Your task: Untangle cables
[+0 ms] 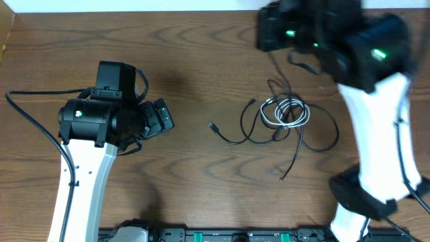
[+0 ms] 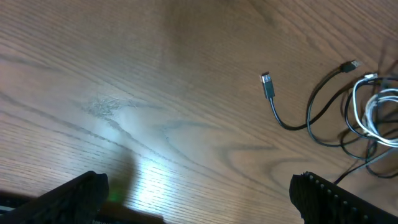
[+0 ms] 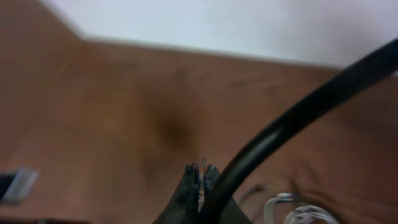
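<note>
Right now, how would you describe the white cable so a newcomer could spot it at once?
On the table, look right of centre, beside the right arm, for the one tangle. The white cable is the small coil at its middle, the only pale cord among black cables.

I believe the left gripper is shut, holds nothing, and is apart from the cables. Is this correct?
Not fully. The left gripper is open, not shut: the left wrist view shows its fingers wide apart. It holds nothing and is apart from the cables.
</note>
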